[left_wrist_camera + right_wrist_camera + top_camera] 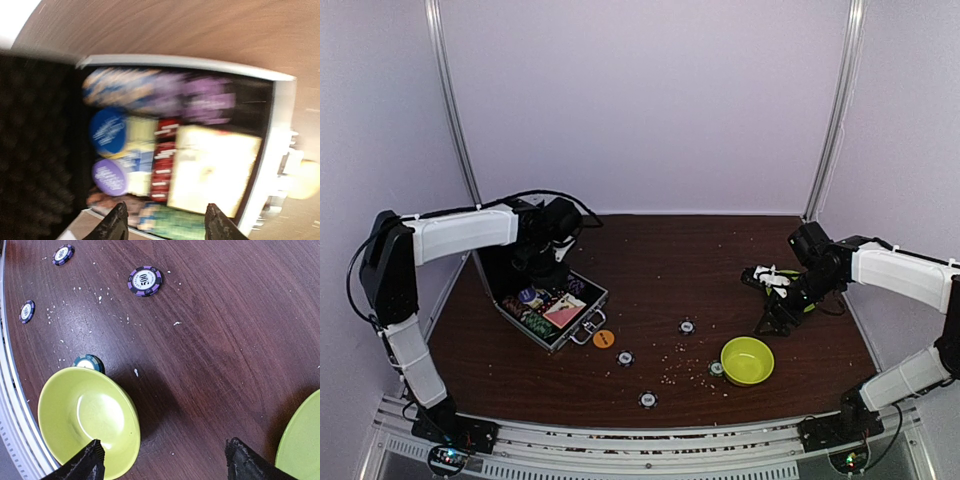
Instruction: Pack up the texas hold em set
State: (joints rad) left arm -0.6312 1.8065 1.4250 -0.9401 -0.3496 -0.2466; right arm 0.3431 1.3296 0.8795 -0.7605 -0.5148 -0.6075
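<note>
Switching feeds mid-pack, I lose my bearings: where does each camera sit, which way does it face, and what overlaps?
Top external: high behind the robot, facing down over the table; left arm and right arm show.
Left wrist: on the left claw, facing down into the open case, blurred; its fingertips show.
Right wrist: on the right claw, facing down at the green bowl and chips; its fingertips show.
Shared: top and left wrist, the case; top and right wrist, the bowl.

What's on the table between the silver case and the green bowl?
In the top view, an orange button, four poker chips and scattered crumbs lie there.
</note>
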